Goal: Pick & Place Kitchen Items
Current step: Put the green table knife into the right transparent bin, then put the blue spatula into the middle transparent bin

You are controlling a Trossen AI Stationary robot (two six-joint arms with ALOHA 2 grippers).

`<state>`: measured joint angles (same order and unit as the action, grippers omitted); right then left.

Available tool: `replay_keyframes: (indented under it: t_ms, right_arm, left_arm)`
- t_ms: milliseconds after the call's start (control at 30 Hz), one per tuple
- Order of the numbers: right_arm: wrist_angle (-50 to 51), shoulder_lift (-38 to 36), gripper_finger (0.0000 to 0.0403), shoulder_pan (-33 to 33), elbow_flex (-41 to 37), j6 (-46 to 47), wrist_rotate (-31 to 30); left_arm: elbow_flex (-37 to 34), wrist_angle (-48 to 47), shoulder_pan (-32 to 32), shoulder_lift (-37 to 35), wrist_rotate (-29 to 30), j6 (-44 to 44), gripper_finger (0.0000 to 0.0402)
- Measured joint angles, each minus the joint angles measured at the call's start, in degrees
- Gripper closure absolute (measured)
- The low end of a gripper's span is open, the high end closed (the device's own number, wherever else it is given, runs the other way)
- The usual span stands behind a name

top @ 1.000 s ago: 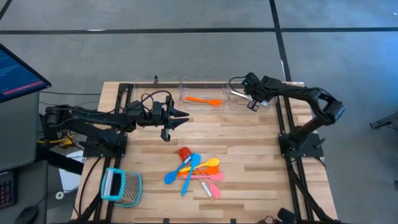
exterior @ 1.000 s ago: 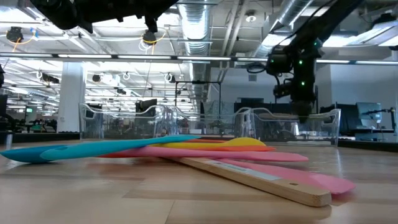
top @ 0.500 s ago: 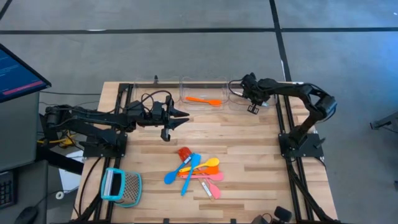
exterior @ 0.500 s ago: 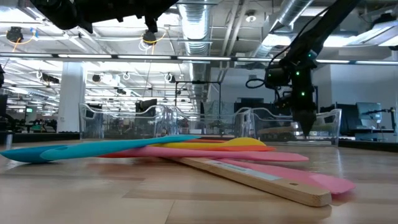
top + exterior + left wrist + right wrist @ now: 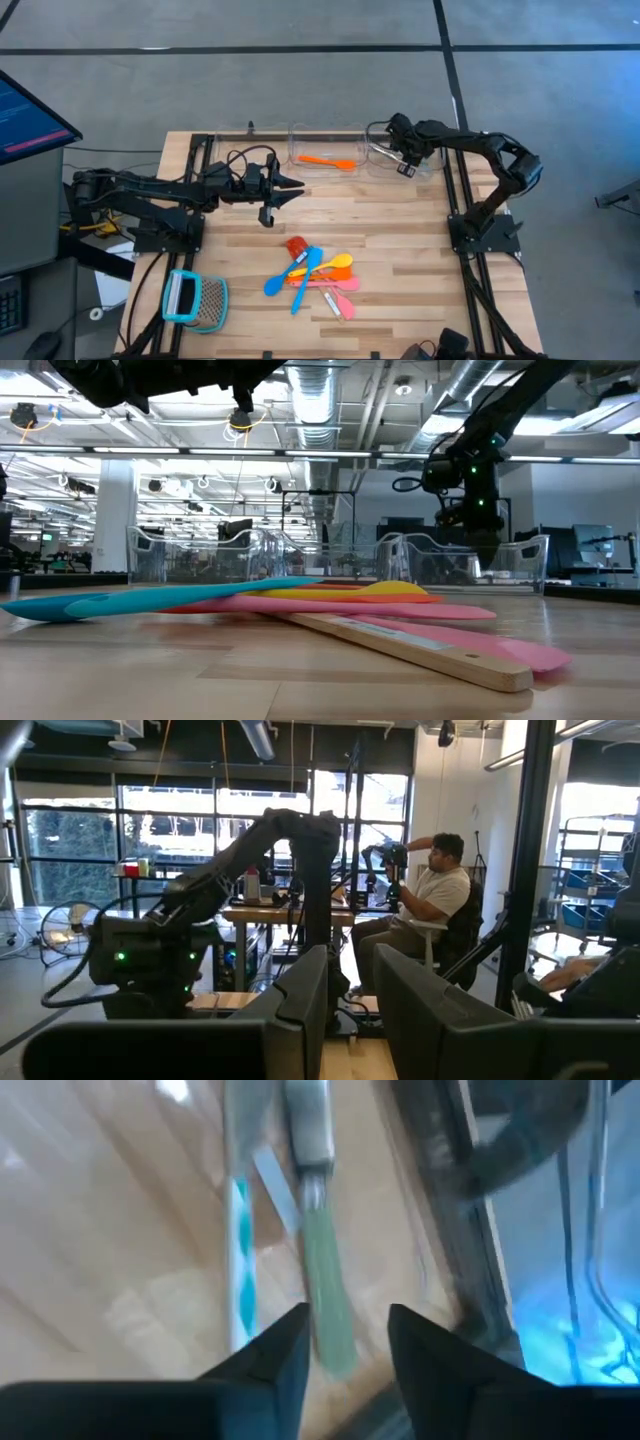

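Observation:
My right gripper (image 5: 393,152) hangs open, tilted down, over the right clear bin (image 5: 428,168) at the table's far edge. Below its fingers (image 5: 348,1342) a slim utensil with a silvery metal part (image 5: 308,1130) and a pale green handle (image 5: 326,1295) lies on the bin's floor; I cannot tell whether the fingers touch it. An orange spatula (image 5: 328,160) lies in the middle bin. The other kitchen items (image 5: 315,275), blue, yellow, orange, pink and red-headed, lie piled on the table's near middle. My left gripper (image 5: 298,186) hovers open and holds nothing.
A teal-framed mesh tool (image 5: 195,300) lies at the near left corner. A third clear bin (image 5: 250,150) stands left of the middle one. Bare wood lies between the pile and the bins. Beyond the table a seated person (image 5: 430,905) shows in the left wrist view.
My right gripper has tipped further down over the right bin, dipping toward its floor and then rising slightly. The silvery utensil now shows lying in that bin beside the fingers.

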<state>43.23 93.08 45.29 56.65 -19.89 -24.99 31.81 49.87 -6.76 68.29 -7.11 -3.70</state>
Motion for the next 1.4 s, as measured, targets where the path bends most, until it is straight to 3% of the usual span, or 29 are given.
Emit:
replay_keyframes:
  t_ms: [200, 367, 500, 633, 767, 867, 1133, 1267, 1400]
  right_arm:
    - [9.78, 0.0, 0.0241, -1.97, 8.28, 0.64, -0.6]
    - [16.98, -0.07, 0.031, -5.09, 15.36, 3.17, 0.35]
    - [19.4, -1.54, 0.0388, -8.05, 17.46, 3.18, 7.52]
    - [17.02, -6.4, 0.0388, -11.63, 16.25, 3.36, 19.35]
    - [6.87, -14.2, 0.0399, -16.04, 11.16, 3.45, 28.17]
    - [-2.26, -20.38, 0.0397, -19.62, 4.87, 5.34, 30.48]
    - [-26.23, -32.12, 0.04, -28.77, -13.27, 14.27, 31.01]
    - [-39.4, -33.9, 0.0401, -33.84, -21.45, 19.04, 30.22]
    - [-53.0, -33.77, 0.0402, -39.18, -28.15, 22.48, 25.73]
  left_arm:
    - [0.0, -0.04, 0.0, 0.0, 0.01, 0.15, 0.0326]
    - [0.0, -0.07, 0.0, 0.0, 0.01, 0.28, 0.0326]
    - [0.0, -0.13, 0.0, 0.0, 0.0, 0.31, 0.0326]
    - [0.0, -0.44, 0.0, 0.0, -0.01, 0.38, 0.0326]
    - [-0.16, -0.74, 0.0, 0.0, -0.02, 0.42, 0.033]
    - [-1.08, -1.0, 0.0, 0.0, -0.02, 0.44, 0.0341]
    - [-1.46, -0.92, 0.0, 0.0, -0.05, 0.38, 0.0371]
    - [-1.46, -0.94, 0.0, 0.0, -0.22, 0.26, 0.0379]
    - [-1.46, -0.96, 0.0, 0.0, -0.2, 0.24, 0.0383]
